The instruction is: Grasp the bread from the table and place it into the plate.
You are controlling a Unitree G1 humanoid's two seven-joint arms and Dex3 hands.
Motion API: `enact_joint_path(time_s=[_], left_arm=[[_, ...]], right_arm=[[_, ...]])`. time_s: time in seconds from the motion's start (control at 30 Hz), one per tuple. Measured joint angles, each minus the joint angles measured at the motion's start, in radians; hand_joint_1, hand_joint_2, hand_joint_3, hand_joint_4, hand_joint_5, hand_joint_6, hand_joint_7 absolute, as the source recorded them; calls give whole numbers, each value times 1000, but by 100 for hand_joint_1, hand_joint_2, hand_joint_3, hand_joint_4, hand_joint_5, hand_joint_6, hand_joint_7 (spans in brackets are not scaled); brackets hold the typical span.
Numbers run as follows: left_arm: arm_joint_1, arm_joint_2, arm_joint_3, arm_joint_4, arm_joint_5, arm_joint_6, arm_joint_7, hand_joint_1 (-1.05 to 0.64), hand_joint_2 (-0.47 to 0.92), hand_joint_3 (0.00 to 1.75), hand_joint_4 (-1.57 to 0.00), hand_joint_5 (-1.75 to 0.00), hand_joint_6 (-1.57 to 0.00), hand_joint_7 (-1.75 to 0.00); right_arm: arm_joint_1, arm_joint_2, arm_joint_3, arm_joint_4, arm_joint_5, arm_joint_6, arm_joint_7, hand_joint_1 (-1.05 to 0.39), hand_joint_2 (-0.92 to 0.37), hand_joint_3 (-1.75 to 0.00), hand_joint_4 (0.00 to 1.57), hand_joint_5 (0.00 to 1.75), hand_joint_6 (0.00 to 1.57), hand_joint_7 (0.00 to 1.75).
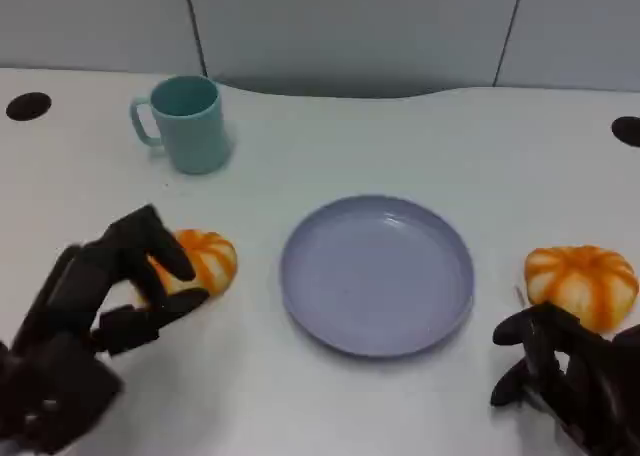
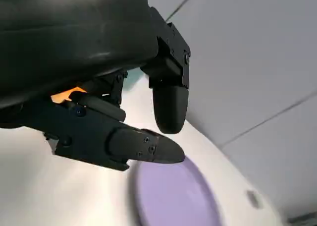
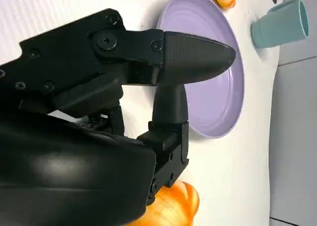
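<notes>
An orange-and-white striped bread lies on the white table, left of the lavender plate. My left hand reaches over its left side, with fingers arched above it and only slightly spread; whether they touch it is unclear. In the left wrist view a sliver of the bread shows behind the fingers, with the plate beyond. A second bread lies right of the plate. My right hand sits just in front of it, holding nothing. The right wrist view shows that bread and the plate.
A teal mug stands at the back left, also seen in the right wrist view as the mug. Black round holes mark the table's far corners. A grey wall panel runs behind the table's back edge.
</notes>
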Motion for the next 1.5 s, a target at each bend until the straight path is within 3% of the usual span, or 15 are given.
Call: enact_joint_path(time_s=[0.03, 0.07, 0.1, 0.13, 0.23, 0.33, 0.7, 0.87, 1.13, 1.3, 1.33, 1.37, 1.4, 1.43, 1.5], left_arm=[[-21, 32, -20, -6, 80, -4, 33, -60, 92, 8, -43, -128, -46, -97], [-45, 73, -44, -15, 172, -4, 58, -65, 92, 9, -33, -83, -44, -50], [-69, 114, -71, -30, 258, 2, 71, -67, 92, 9, -33, -63, -46, -29], [-96, 161, -107, -52, 345, 21, 70, -73, 92, 8, -16, -37, -32, -12], [-187, 284, -213, -110, 553, 129, -12, -77, 92, 7, -7, -20, -24, -1], [-220, 311, -266, -115, 590, 194, -38, -84, 91, 4, -1, -4, -12, 0], [-448, 292, -471, 275, 562, 237, -99, -90, 92, 4, 0, 0, -1, 0], [-564, 210, -541, 517, 516, 264, -110, -88, 92, 2, 0, 0, -2, 0], [-676, 103, -655, 840, 515, 290, 38, -83, 90, 1, -3, -1, -8, -3], [-718, 30, -696, 998, 510, 337, 164, -70, 86, 0, -14, -6, -17, -4], [-721, 24, -700, 1012, 503, 341, 178, -54, 85, 0, -24, -54, -32, -50], [-722, 21, -701, 1021, 499, 343, 199, -49, 85, 0, -22, -82, -31, -76], [-722, 18, -701, 1029, 495, 344, 231, -38, 88, 2, -25, -134, -27, -131], [-719, 15, -697, 1035, 485, 342, 270, -33, 90, 2, -27, -154, -26, -152], [-713, 10, -683, 1043, 456, 333, 345, -30, 91, 2, -29, -170, -26, -170]], right_arm=[[0, 2, 0, 0, 0, 0, -1, -31, -92, -62, 55, 175, 37, 169], [0, 5, 0, 0, 0, 0, -1, -31, -92, -61, 56, 175, 37, 169], [-1, 6, 0, 0, 0, 0, -1, -32, -92, -61, 57, 175, 37, 169], [-2, 6, 1, 0, 0, 0, -1, -32, -92, -60, 57, 175, 37, 169], [-6, 10, 1, 2, 0, 1, -5, -32, -92, -59, 57, 175, 38, 169], [-5, 11, -1, 2, 0, 2, -10, -33, -92, -59, 57, 175, 38, 168], [5, 11, 2, -13, 0, 9, -10, -33, -92, -60, 54, 175, 38, 168], [15, 8, 3, -36, -1, 25, -10, -31, -92, -61, 53, 175, 38, 168], [31, 1, 1, -51, -1, 26, -9, -31, -92, -61, 52, 175, 38, 168], [44, 1, 2, -69, -2, 32, -11, -32, -92, -61, 49, 175, 37, 166], [45, 1, 2, -72, -2, 36, -12, -32, -92, -61, 51, 175, 37, 166], [47, 1, 2, -74, -3, 37, -13, -32, -92, -60, 51, 175, 37, 167], [48, 1, 2, -75, -3, 37, -13, -32, -92, -60, 52, 175, 37, 166], [49, 2, 2, -75, -4, 37, -14, -32, -92, -61, 52, 175, 38, 166], [51, 2, 3, -78, -8, 37, -18, -32, -92, -61, 51, 175, 38, 166]])
